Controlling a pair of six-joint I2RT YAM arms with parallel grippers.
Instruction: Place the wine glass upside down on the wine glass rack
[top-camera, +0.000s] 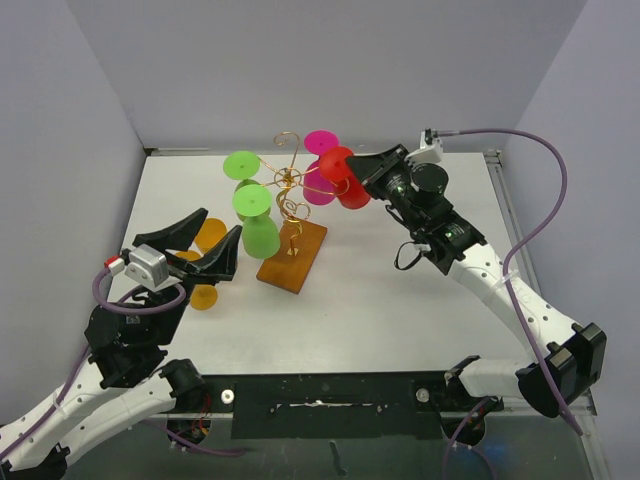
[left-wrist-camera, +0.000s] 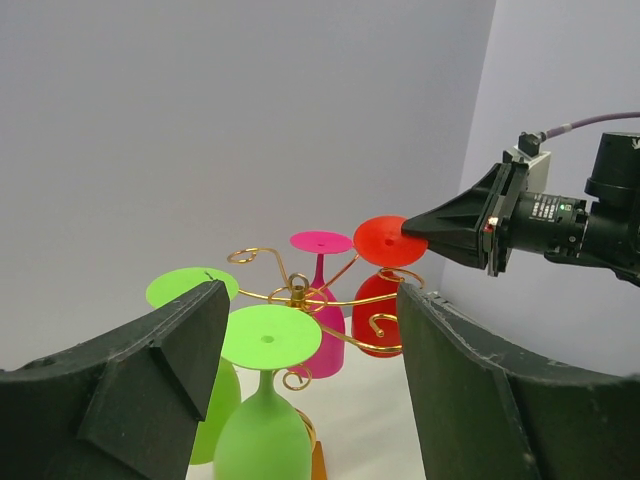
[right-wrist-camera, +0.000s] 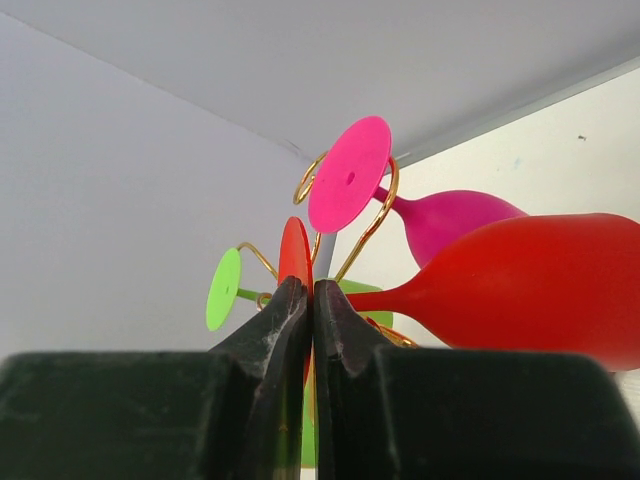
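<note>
My right gripper (right-wrist-camera: 308, 292) pinches the red wine glass (right-wrist-camera: 520, 290) by its foot, keeping it bowl-down for hanging on the rack (top-camera: 293, 258).

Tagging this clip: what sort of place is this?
Probably a robot lab cell: a white table boxed in by plain grey walls, a left arm and right arm bolted at its near edge.

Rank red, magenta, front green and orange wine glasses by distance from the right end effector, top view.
1. Red wine glass: foot pinched by the right end effector.
2. Magenta wine glass: on the rack, just left of it.
3. Front green wine glass: rack's left side.
4. Orange wine glass: on the table, at the left end effector.
</note>
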